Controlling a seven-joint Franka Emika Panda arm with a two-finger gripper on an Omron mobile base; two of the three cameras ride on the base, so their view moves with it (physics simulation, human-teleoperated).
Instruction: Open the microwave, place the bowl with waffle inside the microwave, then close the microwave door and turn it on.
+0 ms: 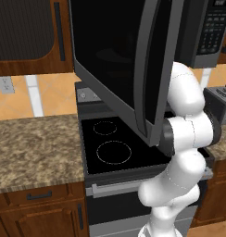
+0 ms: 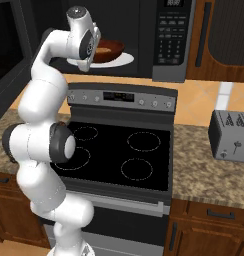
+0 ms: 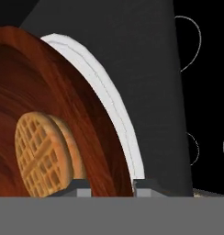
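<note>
Left base view: microwave door (image 1: 128, 60) swung wide open toward the camera, black glass, grey frame; keypad panel (image 1: 213, 28) of the microwave (image 1: 205, 34) at upper right. White arm rises from lower right and passes behind the door edge, so the hand is hidden here. Black stove (image 1: 110, 143) below, granite bench (image 1: 36, 148) to its left, grey toaster (image 1: 220, 105) at right. Right base view: arm reaches up into the microwave cavity; the hand (image 2: 90, 56) sits at the near rim of the bowl (image 2: 110, 49), which rests on the white turntable plate (image 2: 121, 61) inside the microwave (image 2: 174, 40). Jaws themselves are hidden by the wrist here. Stove (image 2: 124, 150) below the hand, toaster (image 2: 229, 135) far to the right of it on the bench (image 2: 204, 170). Hand view: the two finger tips (image 3: 81, 189) stand either side of the bowl's rim, hand (image 3: 111, 189) partly closed on the bowl (image 3: 63, 105) wall, rim between the tips. Waffle (image 3: 40, 153) lies in the bowl just ahead of the left tip. White plate (image 3: 116, 108) edge shows just beyond the bowl's rim, dark cavity floor past it, stove (image 3: 205, 92) rings off to the right side.
</note>
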